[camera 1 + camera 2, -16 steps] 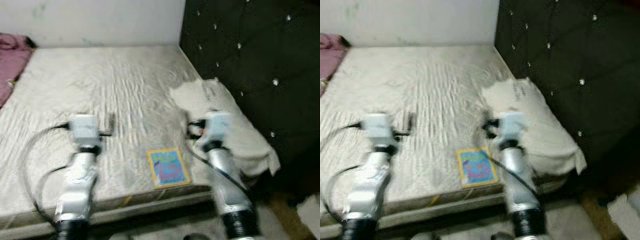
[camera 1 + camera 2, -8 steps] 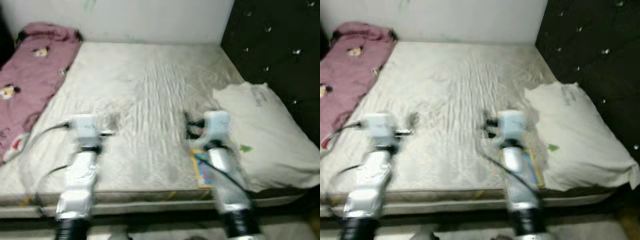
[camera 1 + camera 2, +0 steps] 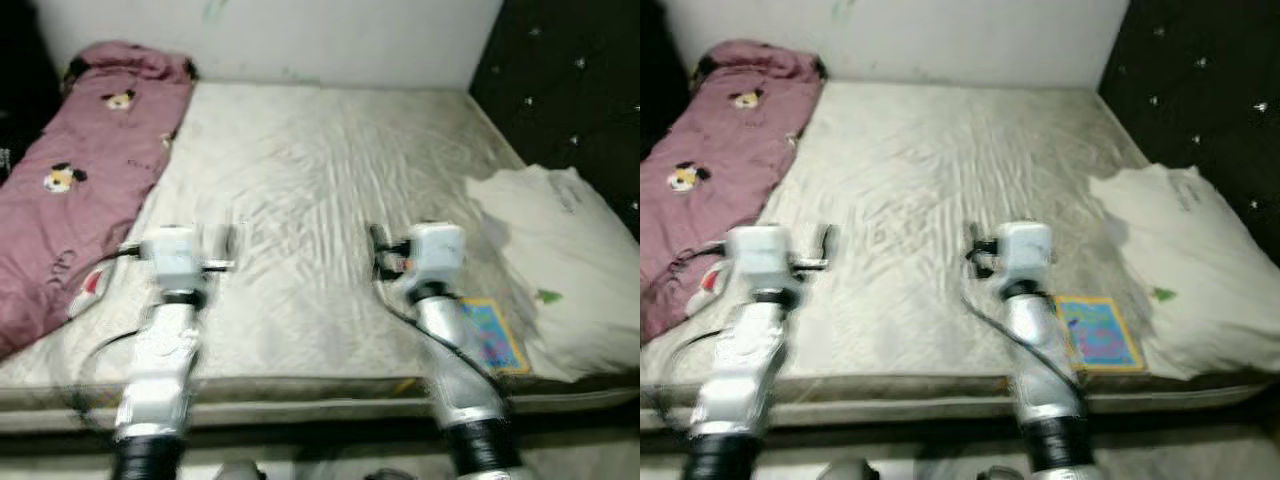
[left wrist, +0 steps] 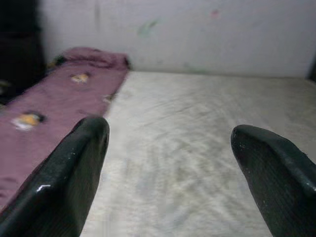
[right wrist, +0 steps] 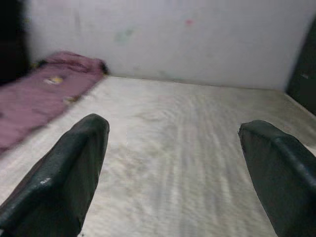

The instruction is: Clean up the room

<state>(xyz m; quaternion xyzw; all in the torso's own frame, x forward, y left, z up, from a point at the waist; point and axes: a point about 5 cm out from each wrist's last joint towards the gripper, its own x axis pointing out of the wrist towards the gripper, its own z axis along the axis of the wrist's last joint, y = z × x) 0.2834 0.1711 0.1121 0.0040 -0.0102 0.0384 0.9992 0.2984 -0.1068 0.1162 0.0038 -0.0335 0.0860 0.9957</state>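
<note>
Both grippers empty, fingers spread wide, above bare mattress [image 3: 320, 180]. Book [image 3: 1097, 332] flat at near edge, just right of right gripper [image 5: 173, 173], beside pillow [image 3: 1185, 265]. Blanket [image 3: 80, 190] lengthwise along far left, nearer left gripper [image 4: 168, 173].

A mattress [image 3: 320, 190] lies ahead, its far edge at the wall [image 3: 300, 40]. A blanket [image 3: 80, 190] runs along its left side. A pillow [image 3: 560, 270] sits on the right by the headboard [image 3: 580, 90], with a book [image 3: 488, 335] just beside it at the near edge.
</note>
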